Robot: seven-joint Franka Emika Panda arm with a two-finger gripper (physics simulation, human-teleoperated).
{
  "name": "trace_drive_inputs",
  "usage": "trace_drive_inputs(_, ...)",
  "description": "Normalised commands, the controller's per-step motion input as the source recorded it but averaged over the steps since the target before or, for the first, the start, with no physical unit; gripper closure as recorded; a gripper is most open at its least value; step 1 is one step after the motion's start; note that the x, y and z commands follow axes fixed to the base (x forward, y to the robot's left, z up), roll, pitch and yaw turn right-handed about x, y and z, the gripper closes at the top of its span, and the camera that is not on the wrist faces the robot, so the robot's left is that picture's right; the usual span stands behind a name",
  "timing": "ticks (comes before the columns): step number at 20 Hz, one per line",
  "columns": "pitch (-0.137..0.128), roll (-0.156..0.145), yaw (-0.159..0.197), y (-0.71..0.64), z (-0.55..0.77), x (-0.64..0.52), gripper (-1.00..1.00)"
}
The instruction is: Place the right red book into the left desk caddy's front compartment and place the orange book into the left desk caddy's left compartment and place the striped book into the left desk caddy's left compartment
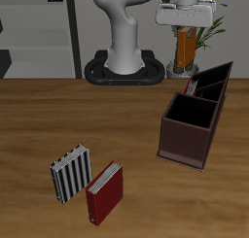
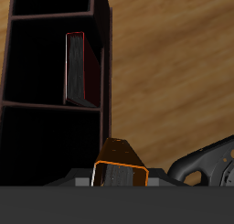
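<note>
Orange book [image 1: 184, 50] held on edge in the jaws, above the left desk caddy [image 1: 191, 118].

I carry it upright — spine vertical, I judge, so it can drop straight into a narrow slot; the jaws are closed on its covers, as the wrist view shows the orange book [image 2: 121, 164] pinched just under the camera. Caddy contents: one red book [image 2: 77, 69] standing in a middle compartment — the right red book, I take it; other compartments look bare. Striped book [image 1: 70, 174] and a brighter red book [image 1: 105, 192] stand upright on the counter [image 1: 58, 116] near its front edge, touching or nearly so.
</note>
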Motion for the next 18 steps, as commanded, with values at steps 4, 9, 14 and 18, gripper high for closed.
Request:
trace_drive_inputs(4, 0.006, -0.010, -0.006, 0.10, 0.07, 0.25, 1.00)
trace_drive_inputs(9, -0.071, -0.054, 0.006, -0.03, 0.18, 0.18, 1.00)
trace_drive_inputs(14, -0.010, 0.076, 0.030, 0.15, 0.00, 0.10, 1.00)
trace_drive_inputs(18, -0.013, 0.040, 0.001, 0.16, 0.08, 0.02, 1.00)
